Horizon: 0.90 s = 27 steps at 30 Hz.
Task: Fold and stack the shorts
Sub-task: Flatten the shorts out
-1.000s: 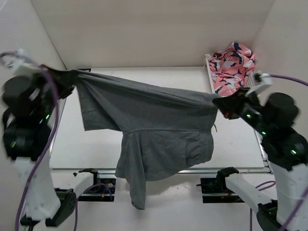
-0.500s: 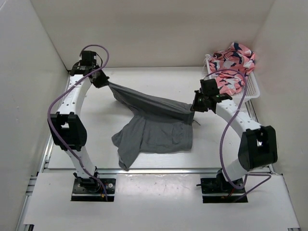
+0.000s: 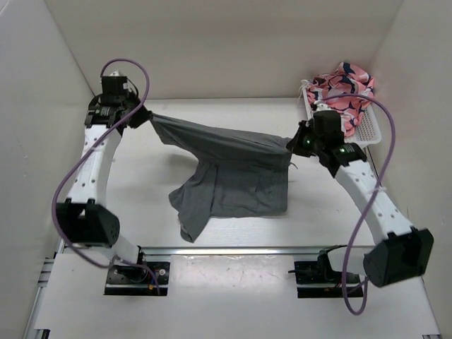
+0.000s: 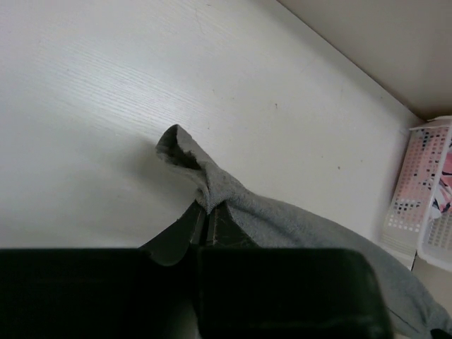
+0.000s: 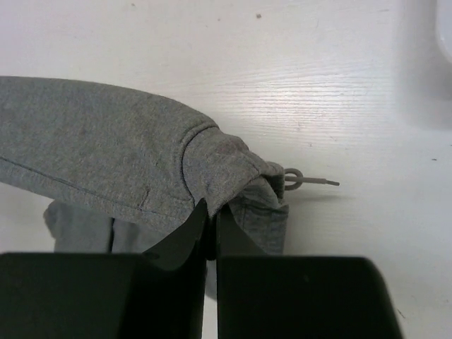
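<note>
Above counter (image 3: 226,113): grey shorts (image 3: 233,166), 1 pr, strung btwn arms, lower half draped on it. Left fingers (image 4: 176,244) and right fingers (image 5: 180,244) each pinch a top corner. Rec.: even tension, lower both ends together, cloth flat.

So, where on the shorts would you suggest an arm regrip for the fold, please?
Probably the trailing near-left corner of the shorts, approached from the near side: it sticks out as a free flap, while the far edge is stretched taut.

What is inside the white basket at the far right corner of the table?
A crumpled pink cloth with a dark and white print fills the white basket. Anything beneath it is covered.
</note>
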### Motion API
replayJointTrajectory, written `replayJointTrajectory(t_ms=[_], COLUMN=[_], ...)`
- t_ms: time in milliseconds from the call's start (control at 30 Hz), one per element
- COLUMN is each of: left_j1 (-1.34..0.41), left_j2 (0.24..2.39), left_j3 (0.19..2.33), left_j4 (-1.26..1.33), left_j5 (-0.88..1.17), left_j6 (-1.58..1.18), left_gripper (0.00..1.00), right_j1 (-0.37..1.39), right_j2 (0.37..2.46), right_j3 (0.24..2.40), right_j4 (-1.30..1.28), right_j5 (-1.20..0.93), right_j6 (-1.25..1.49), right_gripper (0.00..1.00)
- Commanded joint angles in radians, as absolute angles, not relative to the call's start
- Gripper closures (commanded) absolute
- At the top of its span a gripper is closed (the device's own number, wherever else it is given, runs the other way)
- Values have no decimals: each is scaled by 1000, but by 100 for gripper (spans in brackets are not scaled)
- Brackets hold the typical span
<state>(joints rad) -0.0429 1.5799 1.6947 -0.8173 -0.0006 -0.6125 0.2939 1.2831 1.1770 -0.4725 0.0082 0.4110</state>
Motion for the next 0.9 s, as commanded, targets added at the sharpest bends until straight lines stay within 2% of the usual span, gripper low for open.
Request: replayJointTrajectory(t_ms=[0, 167, 267, 467, 500, 533, 567, 600, 633, 700, 733, 767, 833, 867], left_j1=[-31, -8, -8, -18, -18, -18, -18, -18, -18, -29, -29, -43, -58, -84], left_j2=[1415, 1353, 1413, 1762, 1814, 1926, 1980, 2027, 2092, 2089, 2022, 1975, 1869, 1771], left_j3=[1628, 1592, 1644, 1972, 2023, 2073, 2189, 2253, 2311, 2359, 2326, 2201, 2035, 1873], left_j4=[-825, -871, -871, -871, -871, -871, -927, -977, -1036, -1107, -1108, -1098, -1040, -1029], left_j5=[-37, -37, -26, -47, -48, -48, -19, -18, -5, -17, -43, -54, -54, -54], left_j6=[-581, -552, -552, -552, -542, -541, -526, -526, -511, -497, -488, -488, -488, -488], left_gripper=[90, 90, 90, 90, 80, 63, 42, 24, 10, 5, 5, 5, 13, 25], right_j1=[278, 278, 278, 247, 247, 236, 236, 236, 236, 245, 245, 245, 245, 245], right_j2=[1160, 1059, 1109, 1349, 1395, 1487, 1527, 1558, 1577, 1559, 1519, 1497, 1419, 1393], right_j3=[1141, 1100, 1123, 1221, 1282, 1316, 1353, 1388, 1423, 1404, 1361, 1335, 1239, 1203], right_j4=[-561, -595, -584, -405, -394, -394, -405, -422, -431, -431, -431, -431, -431, -431], right_j5=[43, 70, 90, 138, 149, 149, 135, 135, 117, 117, 117, 117, 104, 88], right_j6=[383, 383, 383, 373, 383, 383, 383, 393, 393, 402, 422, 432, 454, 468], right_gripper=[100, 100, 100, 100, 100, 91, 48, 37, 32, 19, 19, 19, 19, 19])
